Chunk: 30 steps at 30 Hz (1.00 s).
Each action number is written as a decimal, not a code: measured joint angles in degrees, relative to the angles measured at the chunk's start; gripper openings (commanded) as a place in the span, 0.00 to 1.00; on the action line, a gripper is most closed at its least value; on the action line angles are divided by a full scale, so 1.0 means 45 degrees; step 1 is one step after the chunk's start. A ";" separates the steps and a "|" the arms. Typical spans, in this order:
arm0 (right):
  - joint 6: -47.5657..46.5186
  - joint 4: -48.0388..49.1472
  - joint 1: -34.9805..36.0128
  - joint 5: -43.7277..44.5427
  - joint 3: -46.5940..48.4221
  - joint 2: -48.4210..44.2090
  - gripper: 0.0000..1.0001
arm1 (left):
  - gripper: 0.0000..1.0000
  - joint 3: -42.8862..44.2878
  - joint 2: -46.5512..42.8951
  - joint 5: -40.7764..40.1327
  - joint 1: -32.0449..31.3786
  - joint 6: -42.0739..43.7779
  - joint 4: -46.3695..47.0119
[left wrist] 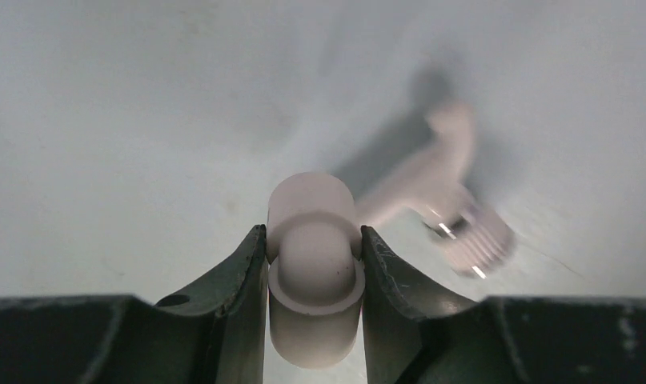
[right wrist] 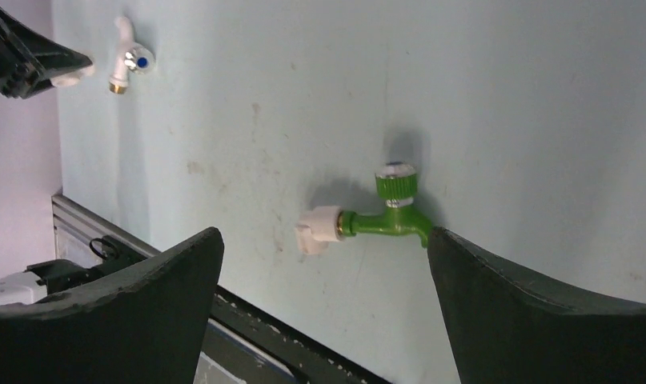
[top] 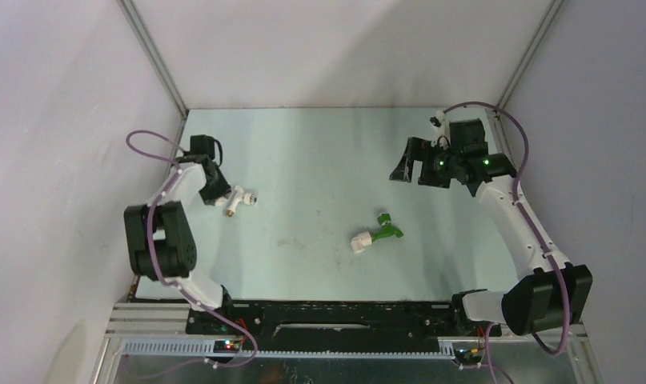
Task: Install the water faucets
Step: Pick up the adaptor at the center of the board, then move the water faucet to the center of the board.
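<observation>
Nearest the arms, mid table (top: 303,152), the green faucet (right wrist: 387,218) is lying on its side with a white fitting (right wrist: 319,230) on its threaded end. Farther back on the left, the left gripper (left wrist: 313,238) is pinching a stubby pipe fitting (left wrist: 315,276), and the white faucet (top: 241,198) is lying just right of it, not gripped. Far right, the right gripper (top: 406,162) is hanging spread wide, well apart from both.

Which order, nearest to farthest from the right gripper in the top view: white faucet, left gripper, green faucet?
From the right gripper, open at right rear:
1. green faucet, centre-right.
2. white faucet, left side.
3. left gripper, far left, just past the white faucet, holding a white pipe fitting.
</observation>
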 measured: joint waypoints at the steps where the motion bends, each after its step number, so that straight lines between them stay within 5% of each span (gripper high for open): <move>1: -0.0049 -0.0160 -0.0087 0.0024 -0.0107 0.0029 0.99 | 0.00 0.0199 0.0491 -0.0262 0.0214 0.0044 -0.0141; 7: -0.0233 -0.0806 -0.0107 0.0010 -0.0661 0.0068 0.99 | 0.00 0.1161 0.3041 -0.1005 0.0597 0.0063 -0.0563; 21: 0.0092 -0.0821 -0.0112 -0.0617 -0.1263 0.0102 0.96 | 0.00 0.2463 0.4027 -0.0389 0.0379 0.0316 -0.0651; 30: 0.0495 -0.0146 -0.0092 -0.1564 -0.1273 0.0787 0.96 | 0.00 0.2021 0.3716 0.0763 -0.2006 0.0000 -0.0661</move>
